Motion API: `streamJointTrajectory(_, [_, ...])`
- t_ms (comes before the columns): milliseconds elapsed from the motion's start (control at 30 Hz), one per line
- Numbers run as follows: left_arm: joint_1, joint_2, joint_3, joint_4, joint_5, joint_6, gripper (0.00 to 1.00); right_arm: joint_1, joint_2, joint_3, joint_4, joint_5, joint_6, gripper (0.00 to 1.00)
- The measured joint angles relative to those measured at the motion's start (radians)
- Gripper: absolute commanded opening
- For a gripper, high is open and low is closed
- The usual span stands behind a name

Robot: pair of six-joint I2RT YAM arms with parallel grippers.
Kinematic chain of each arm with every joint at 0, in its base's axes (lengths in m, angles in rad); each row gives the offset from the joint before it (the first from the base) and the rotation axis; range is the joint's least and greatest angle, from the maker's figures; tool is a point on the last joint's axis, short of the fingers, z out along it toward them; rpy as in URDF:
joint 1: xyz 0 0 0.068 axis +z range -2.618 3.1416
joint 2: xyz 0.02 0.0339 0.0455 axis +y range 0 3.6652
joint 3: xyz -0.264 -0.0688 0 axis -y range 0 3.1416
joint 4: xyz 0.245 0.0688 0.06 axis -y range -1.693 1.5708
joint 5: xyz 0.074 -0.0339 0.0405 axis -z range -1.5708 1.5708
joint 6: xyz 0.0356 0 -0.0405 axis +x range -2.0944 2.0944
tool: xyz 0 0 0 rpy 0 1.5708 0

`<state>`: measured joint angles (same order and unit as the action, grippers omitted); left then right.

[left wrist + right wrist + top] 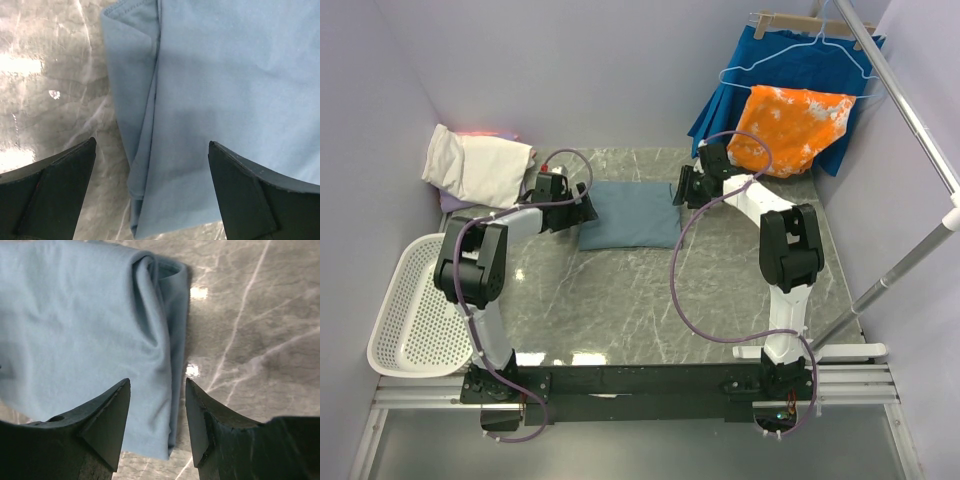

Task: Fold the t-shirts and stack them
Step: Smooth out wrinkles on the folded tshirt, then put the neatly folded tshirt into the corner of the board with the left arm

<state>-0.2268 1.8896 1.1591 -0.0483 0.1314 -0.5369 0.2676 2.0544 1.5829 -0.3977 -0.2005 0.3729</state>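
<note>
The dusty blue-grey t-shirt (632, 214) lies folded into a rectangle at the middle back of the table. My left gripper (586, 208) is open at its left edge; the left wrist view shows the folded edge (150, 125) between the spread fingers. My right gripper (678, 190) is open at its right edge; the right wrist view shows that edge (160, 340) under the parted fingers. Neither holds cloth. The cream-white folded t-shirt (475, 165) lies at the back left on a lavender one (450, 203), of which only an edge shows.
A white slatted basket (412, 310) hangs off the table's left edge. An orange-and-white blotched cloth (790, 128) and a royal-blue pleated garment (775, 60) hang from a rail at the back right. A metal rack pole (910, 120) runs down the right side.
</note>
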Motion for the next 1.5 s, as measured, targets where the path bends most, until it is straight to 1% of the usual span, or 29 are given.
streamJointTrajectory(200, [0.001, 0.005, 0.003, 0.046, -0.026, 0.042, 0.99, 0.000, 0.032, 0.001, 0.002, -0.043, 0.000, 0.56])
streamJointTrajectory(333, [0.001, 0.044, 0.066, 0.076, -0.038, 0.072, 0.99, 0.000, 0.066, 0.008, 0.000, -0.070, 0.000, 0.56])
streamJointTrajectory(433, [0.001, 0.108, 0.135, 0.109, -0.010, 0.079, 0.99, 0.000, 0.089, 0.018, -0.005, -0.078, 0.000, 0.56])
streamJointTrajectory(500, [0.001, 0.138, 0.150, 0.124, 0.020, 0.080, 0.99, 0.000, 0.091, 0.018, -0.010, -0.078, 0.000, 0.56])
streamJointTrajectory(600, [-0.002, 0.165, 0.151, 0.142, 0.053, 0.084, 0.99, 0.000, 0.091, 0.021, -0.011, -0.077, 0.000, 0.56])
streamJointTrajectory(800, [-0.004, 0.164, 0.131, 0.177, 0.107, 0.082, 0.99, 0.000, 0.091, 0.021, -0.014, -0.079, 0.000, 0.56])
streamJointTrajectory(833, [-0.003, 0.164, 0.127, 0.185, 0.121, 0.080, 0.95, 0.000, 0.091, 0.021, -0.014, -0.079, 0.000, 0.56])
streamJointTrajectory(867, [-0.003, 0.165, 0.126, 0.192, 0.137, 0.079, 0.85, 0.000, 0.091, 0.021, -0.014, -0.082, 0.000, 0.56])
streamJointTrajectory(900, [-0.004, 0.169, 0.127, 0.195, 0.161, 0.072, 0.78, 0.000, 0.092, 0.021, -0.014, -0.083, 0.000, 0.56])
streamJointTrajectory(933, [-0.004, 0.177, 0.129, 0.202, 0.188, 0.064, 0.65, 0.000, 0.092, 0.022, -0.014, -0.084, 0.000, 0.56])
streamJointTrajectory(1000, [-0.003, 0.203, 0.145, 0.218, 0.242, 0.039, 0.52, 0.000, 0.092, 0.022, -0.014, -0.087, 0.000, 0.56])
streamJointTrajectory(1033, [-0.003, 0.217, 0.153, 0.227, 0.270, 0.028, 0.41, 0.000, 0.092, 0.022, -0.014, -0.089, 0.000, 0.56])
streamJointTrajectory(1133, [-0.004, 0.260, 0.164, 0.255, 0.349, -0.014, 0.22, 0.000, 0.094, 0.022, -0.016, -0.089, -0.001, 0.56])
streamJointTrajectory(1200, [-0.004, 0.285, 0.172, 0.274, 0.393, -0.046, 0.01, 0.000, 0.095, 0.022, -0.018, -0.089, -0.001, 0.56])
streamJointTrajectory(1400, [-0.004, 0.294, 0.180, 0.282, 0.421, -0.086, 0.01, -0.002, 0.095, 0.022, -0.023, -0.085, -0.001, 0.56])
streamJointTrajectory(1433, [-0.003, 0.294, 0.180, 0.281, 0.420, -0.087, 0.31, -0.002, 0.095, 0.022, -0.023, -0.081, 0.000, 0.56])
streamJointTrajectory(1467, [-0.003, 0.294, 0.180, 0.280, 0.419, -0.088, 0.46, -0.002, 0.095, 0.022, -0.023, -0.077, 0.000, 0.56])
streamJointTrajectory(1500, [-0.002, 0.293, 0.177, 0.283, 0.415, -0.088, 0.56, -0.002, 0.095, 0.022, -0.023, -0.072, 0.000, 0.56])
